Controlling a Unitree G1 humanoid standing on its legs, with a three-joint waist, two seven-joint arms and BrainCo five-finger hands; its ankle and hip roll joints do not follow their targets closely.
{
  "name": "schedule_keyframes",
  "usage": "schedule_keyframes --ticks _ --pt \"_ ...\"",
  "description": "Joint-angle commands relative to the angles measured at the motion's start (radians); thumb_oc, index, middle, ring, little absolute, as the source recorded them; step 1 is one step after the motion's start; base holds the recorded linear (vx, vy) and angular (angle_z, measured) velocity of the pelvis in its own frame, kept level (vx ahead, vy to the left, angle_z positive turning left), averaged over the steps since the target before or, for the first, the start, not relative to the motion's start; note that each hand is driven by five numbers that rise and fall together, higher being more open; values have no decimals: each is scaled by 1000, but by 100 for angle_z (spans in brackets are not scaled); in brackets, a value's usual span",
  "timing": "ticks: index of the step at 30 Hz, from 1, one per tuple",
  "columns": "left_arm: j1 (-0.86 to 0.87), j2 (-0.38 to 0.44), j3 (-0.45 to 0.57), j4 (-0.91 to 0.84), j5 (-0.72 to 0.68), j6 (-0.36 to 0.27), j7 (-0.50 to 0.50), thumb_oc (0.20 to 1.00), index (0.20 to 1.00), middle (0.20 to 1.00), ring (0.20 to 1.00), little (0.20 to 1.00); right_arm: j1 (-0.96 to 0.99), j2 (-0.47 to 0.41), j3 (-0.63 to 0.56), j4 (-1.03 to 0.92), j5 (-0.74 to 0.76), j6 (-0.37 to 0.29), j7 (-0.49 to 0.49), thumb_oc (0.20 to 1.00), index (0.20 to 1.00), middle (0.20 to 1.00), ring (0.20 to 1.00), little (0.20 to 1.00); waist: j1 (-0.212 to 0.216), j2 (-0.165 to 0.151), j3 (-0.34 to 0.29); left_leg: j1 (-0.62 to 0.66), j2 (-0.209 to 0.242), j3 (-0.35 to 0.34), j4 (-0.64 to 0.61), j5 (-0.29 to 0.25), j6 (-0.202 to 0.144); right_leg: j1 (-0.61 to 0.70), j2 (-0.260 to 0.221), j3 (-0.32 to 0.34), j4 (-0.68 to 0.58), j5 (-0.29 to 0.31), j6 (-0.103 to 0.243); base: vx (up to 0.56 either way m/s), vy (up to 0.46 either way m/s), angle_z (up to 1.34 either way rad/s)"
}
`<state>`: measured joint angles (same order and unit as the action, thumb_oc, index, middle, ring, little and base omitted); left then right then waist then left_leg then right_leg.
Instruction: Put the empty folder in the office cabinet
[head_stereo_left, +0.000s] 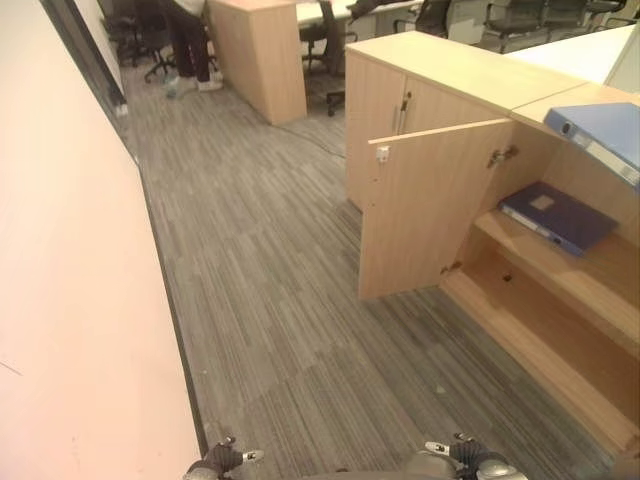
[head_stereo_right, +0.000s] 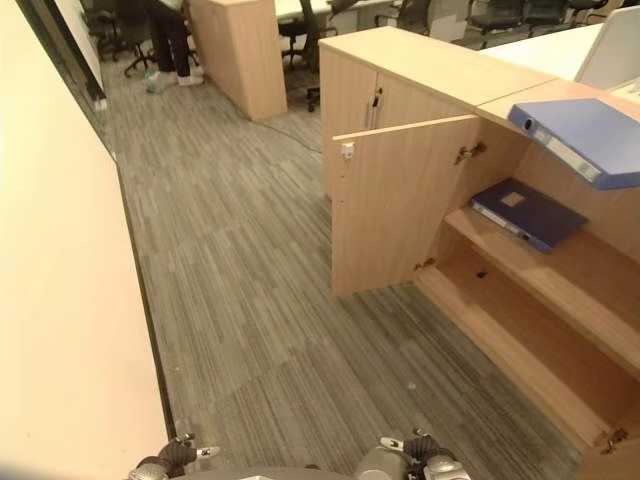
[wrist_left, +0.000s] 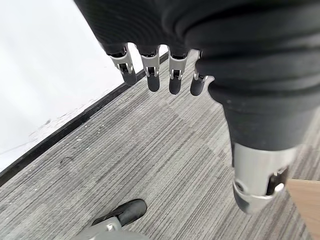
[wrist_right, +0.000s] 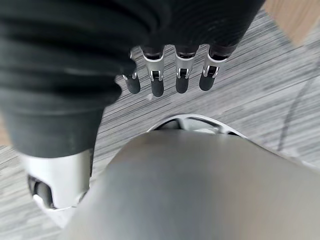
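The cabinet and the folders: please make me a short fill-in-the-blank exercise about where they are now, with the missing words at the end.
1. The cabinet door stands ____.
2. The dark blue folder lies on the cabinet's upper ____.
3. The lighter blue folder lies on ____ of the cabinet.
4. The left hand and the right hand hold ____.

Missing words: open; shelf; top; nothing

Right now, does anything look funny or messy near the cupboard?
Nothing is spilled or broken. The cabinet door hangs open, a dark blue folder lies flat on the shelf, and a lighter blue folder lies on top, jutting over the edge.
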<state>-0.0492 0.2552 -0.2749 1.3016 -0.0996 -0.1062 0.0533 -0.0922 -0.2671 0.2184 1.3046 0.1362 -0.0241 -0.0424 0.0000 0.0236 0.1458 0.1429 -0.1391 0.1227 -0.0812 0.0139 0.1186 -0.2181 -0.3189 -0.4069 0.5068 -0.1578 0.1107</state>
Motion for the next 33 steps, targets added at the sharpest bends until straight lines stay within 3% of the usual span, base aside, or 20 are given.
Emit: schedule_keyframes --ticks 1,5,6,10,12,17,20,23,24,25,26,27,28,30,33 --pt "-17 3 30 31 35 0 0 1000 1000 1000 1000 1000 -8 0 -19 45 10 -4 -15 1000 1000 1000 1000 1000 -11 2 33 -10 91 28 -6 -80 -95 112 58 -60 -308 216 36 96 -76 -32" --pt "-6 5 48 44 44 4 0 1000 1000 1000 1000 1000 6 7 -36 55 25 0 -19 1000 1000 1000 1000 1000 -15 -24 31 16 100 67 -6 -99 -106 98 83 -92 -496 310 71 122 -88 -38" --pt "-2 9 56 51 50 8 0 1000 1000 1000 1000 1000 13 9 -37 67 24 3 -20 1000 1000 1000 1000 1000 -6 -37 24 30 102 94 -6 -112 -107 112 78 -135 -541 329 79 173 -97 -45" --pt "4 9 45 58 99 13 -6 1000 1000 1000 1000 1000 24 9 -28 74 7 7 -20 1000 1000 1000 1000 1000 10 -61 -11 67 96 156 -6 -144 -105 154 57 -241 -534 332 77 153 -53 -80" --pt "-2 8 24 54 132 14 -9 1000 1000 1000 1000 1000 19 8 -17 73 -6 8 -21 1000 1000 1000 1000 1000 0 -63 -13 83 103 181 -6 -158 -108 141 48 -257 -502 321 70 182 -92 -41" --pt "-22 4 -14 39 159 15 -15 1000 1000 1000 1000 1000 10 6 4 72 -15 10 -19 1000 1000 1000 1000 1000 -30 -50 -15 113 127 198 -6 -189 -113 111 68 -210 -469 291 52 149 -94 -24" --pt "-36 -6 -29 25 151 13 -9 1000 1000 1000 1000 1000 7 8 -7 62 28 4 -17 1000 1000 1000 1000 1000 -69 -23 -24 157 167 216 -1 -203 -124 78 107 -152 -393 227 14 273 -177 -30" --pt "-34 -11 -24 17 130 14 -6 1000 1000 1000 1000 1000 6 10 -7 62 45 0 -19 1000 1000 1000 1000 1000 -77 -20 -32 152 204 233 72 -219 -140 86 141 -122 -391 198 -4 240 -209 -24" --pt "-25 -14 -21 18 115 15 -5 1000 1000 1000 1000 1000 2 12 -2 59 63 -3 -18 1000 1000 1000 1000 1000 -82 -23 -39 125 253 247 205 -181 -162 119 185 -89 -413 173 -27 182 -179 -26" --pt "-25 -14 -21 18 115 15 -5 1000 1000 1000 1000 1000 2 13 -2 58 64 -3 -18 1000 1000 1000 1000 1000 -81 -23 -39 122 257 248 213 -185 -165 120 189 -88 -416 173 -30 315 -390 -47" --pt "-16 -12 -20 18 103 20 -2 1000 1000 1000 1000 1000 -7 3 15 45 63 -5 -22 1000 1000 1000 1000 1000 -66 -41 -23 13 321 224 473 -102 -175 162 230 -49 -438 144 -76 185 -307 -88" --pt "-17 -11 -20 16 101 21 1 1000 1000 1000 1000 1000 -12 -3 32 40 43 -5 -25 1000 1000 1000 1000 1000 -50 -49 -12 -29 322 184 569 -64 -172 181 245 -33 -445 130 -97 216 -366 -121" --pt "-16 -9 -20 10 98 21 5 1000 1000 1000 1000 1000 -16 -9 54 35 16 -2 -27 1000 1000 1000 1000 1000 -26 -59 0 -99 295 113 661 -64 -160 196 257 -11 -453 116 -117 117 -184 -125" --pt "-11 -6 -12 10 85 18 11 1000 1000 1000 1000 1000 -23 -21 80 42 -17 4 -28 1000 1000 1000 1000 1000 -1 -72 10 -197 251 19 698 -97 -138 220 264 27 -459 97 -120 104 -69 -89" --pt "-6 -6 1 14 71 16 17 1000 1000 1000 1000 1000 -27 -29 86 46 -29 5 -30 1000 1000 1000 1000 1000 27 -86 24 -257 236 -31 655 -122 -125 245 259 64 -466 90 -111 110 20 -57"
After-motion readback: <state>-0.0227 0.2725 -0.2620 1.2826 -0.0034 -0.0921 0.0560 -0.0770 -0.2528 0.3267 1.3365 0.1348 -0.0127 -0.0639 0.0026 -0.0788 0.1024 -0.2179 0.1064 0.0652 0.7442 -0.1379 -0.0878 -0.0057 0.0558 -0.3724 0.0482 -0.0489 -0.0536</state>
